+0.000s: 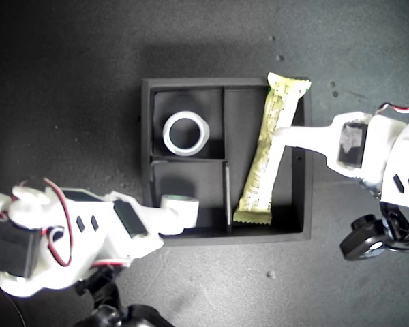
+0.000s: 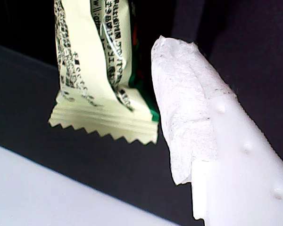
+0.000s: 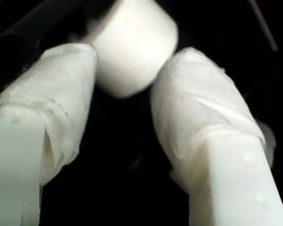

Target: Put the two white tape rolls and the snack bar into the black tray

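1. My second gripper (image 3: pixel 125 80) had its two taped white fingers (image 3: pixel 61 94) squeezed onto a small white tape roll with a greenish inside (image 1: pixel 178 201). In the second wrist view the roll sat tight between the two tips.
2. That roll hung over the small square pocket at about 7 o'clock in the square black tray with raised walls (image 1: pixel 305 235). I could not tell if it touched the floor of the pocket.
3. My first gripper (image 1: pixel 276 134) reached in from 3 o'clock in the exterior view. One taped finger (image 2: pixel 184 108) sat right beside the long snack bar in a cream wrapper with green print (image 1: pixel 266 153). I could not tell if the jaws were open or closed, because only one finger showed.
4. The bar lay tilted in the long pocket. Its 12 o'clock end rested up on the tray wall and its zigzag 6 o'clock end was down inside.
5. The other white ring of tape (image 1: pixel 185 133) lay flat in the small pocket at about 10 o'clock.
6. I think the rolls are light and stiff, so a squeeze across the outside holds them well.
7. I think the bar's wrapper is slippery and crinkly. The middle is the best spot to take it, not the thin ends.
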Robot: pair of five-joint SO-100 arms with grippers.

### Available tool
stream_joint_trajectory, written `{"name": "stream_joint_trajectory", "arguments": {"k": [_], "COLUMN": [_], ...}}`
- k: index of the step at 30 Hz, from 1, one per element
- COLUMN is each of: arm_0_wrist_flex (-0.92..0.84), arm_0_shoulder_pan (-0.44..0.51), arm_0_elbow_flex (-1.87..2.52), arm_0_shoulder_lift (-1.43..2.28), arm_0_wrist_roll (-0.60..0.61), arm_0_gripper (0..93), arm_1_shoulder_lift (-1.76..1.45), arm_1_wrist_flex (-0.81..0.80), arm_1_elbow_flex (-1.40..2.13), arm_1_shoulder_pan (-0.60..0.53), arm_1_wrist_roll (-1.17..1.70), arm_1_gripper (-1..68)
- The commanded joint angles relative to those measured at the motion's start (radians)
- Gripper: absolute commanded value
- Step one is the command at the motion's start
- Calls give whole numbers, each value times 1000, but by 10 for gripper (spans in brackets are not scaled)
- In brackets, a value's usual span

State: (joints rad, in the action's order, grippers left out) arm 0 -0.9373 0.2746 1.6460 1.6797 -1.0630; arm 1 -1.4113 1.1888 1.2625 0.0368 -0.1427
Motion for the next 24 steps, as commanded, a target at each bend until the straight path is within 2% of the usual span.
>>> {"name": "stream_joint_trajectory", "arguments": {"k": [1,4,8,15,21,24], "arm_0_wrist_flex": [-25,-101,-143,-140,-104,-97], "arm_0_shoulder_pan": [-3,-23,-78,-141,-141,-144], "arm_0_elbow_flex": [-43,-21,164,607,882,991], "arm_0_shoulder_lift": [51,129,350,796,1000,1081], "arm_0_wrist_roll": [-5,-8,-26,-92,-146,-170], "arm_0_gripper": [86,75,58,44,1,1], "arm_1_shoulder_lift": [-20,-23,-28,-52,-213,-390], "arm_1_wrist_flex": [60,178,344,485,449,376], "arm_1_elbow_flex": [-91,-176,-304,-325,-67,147], "arm_1_shoulder_pan": [-14,12,52,112,132,143], "arm_1_wrist_roll": [-43,-135,-298,-672,-923,-979], "arm_1_gripper": [258,210,193,140,0,-1]}}
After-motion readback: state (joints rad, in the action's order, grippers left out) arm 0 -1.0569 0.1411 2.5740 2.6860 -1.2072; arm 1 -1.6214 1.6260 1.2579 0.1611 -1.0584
